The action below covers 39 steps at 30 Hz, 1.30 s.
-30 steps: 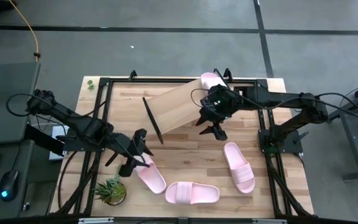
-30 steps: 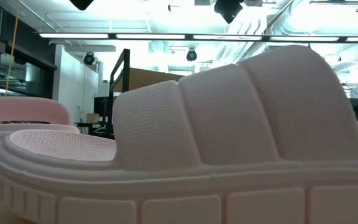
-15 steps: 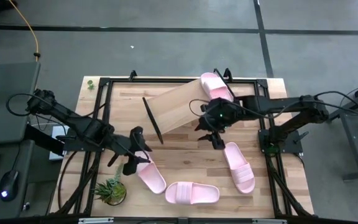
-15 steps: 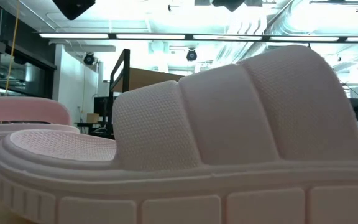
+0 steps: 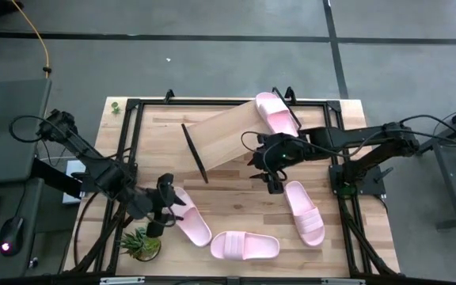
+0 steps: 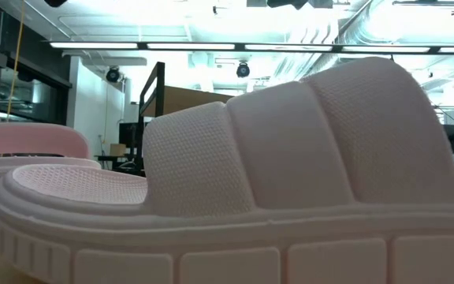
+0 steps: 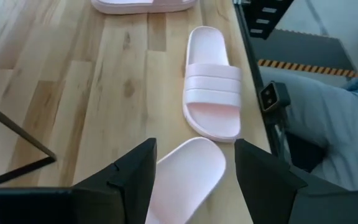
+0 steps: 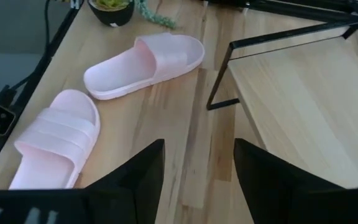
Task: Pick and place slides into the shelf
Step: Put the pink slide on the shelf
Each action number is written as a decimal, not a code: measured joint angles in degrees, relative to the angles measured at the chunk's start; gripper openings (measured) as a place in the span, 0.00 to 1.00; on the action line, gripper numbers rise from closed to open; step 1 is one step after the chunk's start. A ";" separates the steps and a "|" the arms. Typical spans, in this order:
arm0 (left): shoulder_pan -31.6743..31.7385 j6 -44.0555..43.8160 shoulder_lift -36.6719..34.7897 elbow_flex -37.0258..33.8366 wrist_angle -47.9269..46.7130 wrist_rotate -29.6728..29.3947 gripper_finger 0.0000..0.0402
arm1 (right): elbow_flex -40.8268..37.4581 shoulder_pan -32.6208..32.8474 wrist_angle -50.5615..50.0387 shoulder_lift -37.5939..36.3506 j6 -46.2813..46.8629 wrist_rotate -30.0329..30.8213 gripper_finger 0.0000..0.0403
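I see my left hand (image 5: 163, 215) spread apart over a slide (image 5: 190, 222), right hand (image 5: 271, 176) also apart, empty, just beside the shelf (image 5: 226, 134), another slide (image 5: 304, 211) near it.

One pink slide (image 5: 276, 112) lies on the slanted shelf (image 5: 226, 138); three slides (image 5: 245, 246) lie on the tabletop.

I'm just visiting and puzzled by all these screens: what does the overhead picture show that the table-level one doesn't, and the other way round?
Only the overhead view shows the shelf with one slide on it, both arms, the left tool open over another slide, the right tool open above the table, a fourth slide and a small plant. Only the table-level view shows the room's ceiling lights. Both show the nearest slide, filling the low view.
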 joint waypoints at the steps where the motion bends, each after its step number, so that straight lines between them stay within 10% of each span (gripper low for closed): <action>1: -0.52 -0.40 0.36 0.00 -0.05 -0.83 0.50 | -0.02 0.00 0.11 0.00 0.21 0.39 0.45; 28: -0.69 -10.66 9.26 0.07 -0.99 -6.52 0.50 | -12.11 -0.02 13.67 0.09 2.79 7.79 0.45; 39: -1.62 -16.63 22.31 14.44 -17.12 -6.49 0.50 | -12.20 1.72 13.72 0.09 7.19 7.77 0.45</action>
